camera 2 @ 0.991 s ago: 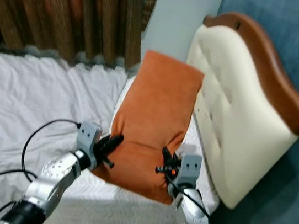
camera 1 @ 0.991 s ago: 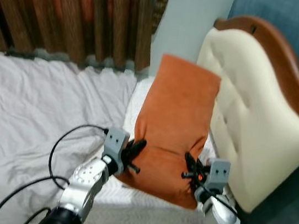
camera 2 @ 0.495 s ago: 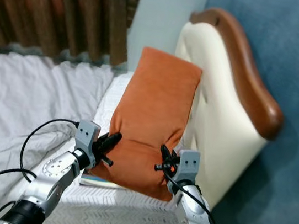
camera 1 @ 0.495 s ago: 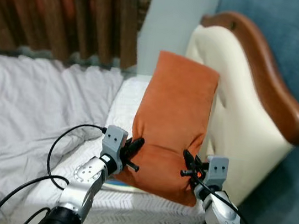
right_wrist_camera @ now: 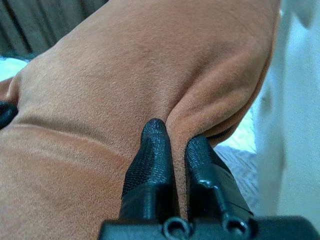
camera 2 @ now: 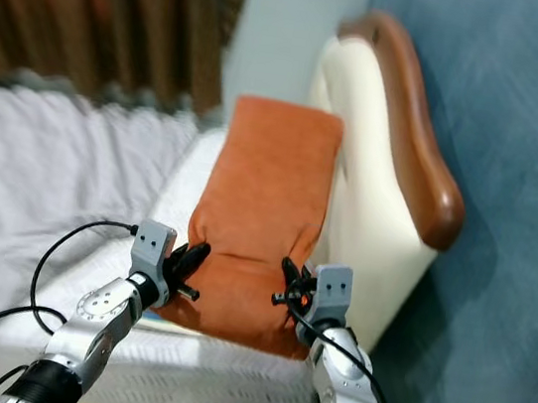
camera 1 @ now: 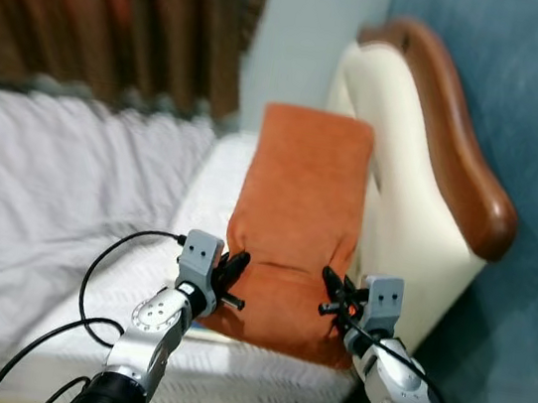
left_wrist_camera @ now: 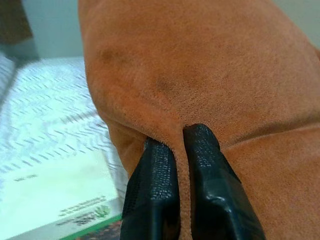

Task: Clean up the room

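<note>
An orange suede pillow (camera 1: 300,211) is held up above the head end of the bed, its top leaning toward the cream headboard (camera 1: 394,169). My left gripper (camera 1: 231,274) is shut on the pillow's lower left edge, and the left wrist view shows its fingers (left_wrist_camera: 159,170) pinching a fold of the fabric (left_wrist_camera: 200,65). My right gripper (camera 1: 330,295) is shut on the lower right edge, with a ridge of orange cloth (right_wrist_camera: 150,75) squeezed between its fingertips (right_wrist_camera: 156,145).
A white patterned mattress (camera 1: 188,280) lies bare under the orange pillow. A book or booklet (left_wrist_camera: 60,200) lies beneath the held pillow. Brown curtains (camera 1: 115,10) hang behind the bed; a blue wall (camera 1: 523,107) stands on the right.
The camera has swung to the right, so more blue wall shows. Both grippers keep their hold on the orange pillow, which now stands closer to the headboard.
</note>
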You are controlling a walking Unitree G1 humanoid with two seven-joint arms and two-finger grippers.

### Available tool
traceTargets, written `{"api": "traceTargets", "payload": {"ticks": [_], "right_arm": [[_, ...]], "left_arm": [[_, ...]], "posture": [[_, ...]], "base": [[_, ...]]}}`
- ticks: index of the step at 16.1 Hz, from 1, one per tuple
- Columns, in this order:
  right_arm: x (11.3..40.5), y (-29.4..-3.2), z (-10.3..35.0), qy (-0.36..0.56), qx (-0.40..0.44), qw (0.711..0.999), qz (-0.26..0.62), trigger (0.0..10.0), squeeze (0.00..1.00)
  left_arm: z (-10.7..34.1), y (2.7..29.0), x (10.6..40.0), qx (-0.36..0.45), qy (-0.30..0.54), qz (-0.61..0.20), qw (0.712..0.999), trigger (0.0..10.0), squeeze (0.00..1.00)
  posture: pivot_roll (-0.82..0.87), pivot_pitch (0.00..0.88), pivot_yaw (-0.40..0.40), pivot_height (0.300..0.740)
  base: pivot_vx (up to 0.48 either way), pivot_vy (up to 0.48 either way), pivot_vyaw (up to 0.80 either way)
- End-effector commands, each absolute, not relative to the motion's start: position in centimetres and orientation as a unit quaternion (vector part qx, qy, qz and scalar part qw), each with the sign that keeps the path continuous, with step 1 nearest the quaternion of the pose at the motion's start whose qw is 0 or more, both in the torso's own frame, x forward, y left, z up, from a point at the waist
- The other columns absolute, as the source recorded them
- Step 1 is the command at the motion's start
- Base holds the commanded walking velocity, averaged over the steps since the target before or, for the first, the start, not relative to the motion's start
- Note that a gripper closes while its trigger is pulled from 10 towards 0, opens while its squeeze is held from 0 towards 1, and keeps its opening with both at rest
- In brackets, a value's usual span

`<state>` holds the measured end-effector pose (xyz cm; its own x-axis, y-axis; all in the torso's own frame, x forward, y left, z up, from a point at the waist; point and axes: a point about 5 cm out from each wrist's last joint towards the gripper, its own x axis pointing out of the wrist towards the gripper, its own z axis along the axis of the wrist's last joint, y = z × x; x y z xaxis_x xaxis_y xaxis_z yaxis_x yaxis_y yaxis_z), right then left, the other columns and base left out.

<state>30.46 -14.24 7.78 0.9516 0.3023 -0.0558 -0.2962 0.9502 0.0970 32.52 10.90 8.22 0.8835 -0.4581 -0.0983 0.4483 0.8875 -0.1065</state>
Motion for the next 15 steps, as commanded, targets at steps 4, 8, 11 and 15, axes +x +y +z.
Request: {"api": "traceTargets", "payload": {"ticks": [4,8,11,15], "right_arm": [[30.1,-16.5,7.4,0.044,0.035,0.992,0.112,10.0,0.00],[30.1,-16.5,7.4,0.046,0.033,0.992,0.110,10.0,0.00],[30.0,-16.5,7.1,0.052,0.030,0.992,0.110,10.0,0.00],[29.8,-16.6,6.9,0.057,0.029,0.992,0.106,10.0,0.00]], "left_arm": [[10.3,13.7,33.9,-0.043,0.018,-0.168,0.985,10.0,0.00],[10.3,13.5,33.9,-0.046,0.022,-0.179,0.983,10.0,0.00],[9.9,13.3,34.2,-0.007,0.035,-0.181,0.983,10.0,0.00],[9.8,12.9,34.2,-0.008,0.041,-0.196,0.980,10.0,0.00]], "posture": [[-0.05,0.000,-0.045,0.740],[-0.05,0.000,-0.044,0.740],[-0.06,0.000,-0.044,0.740],[-0.06,0.000,-0.039,0.740]], "base": [[0.469,0.000,0.00],[0.472,0.000,0.00],[0.160,0.000,0.00],[0.000,0.000,0.00]]}}
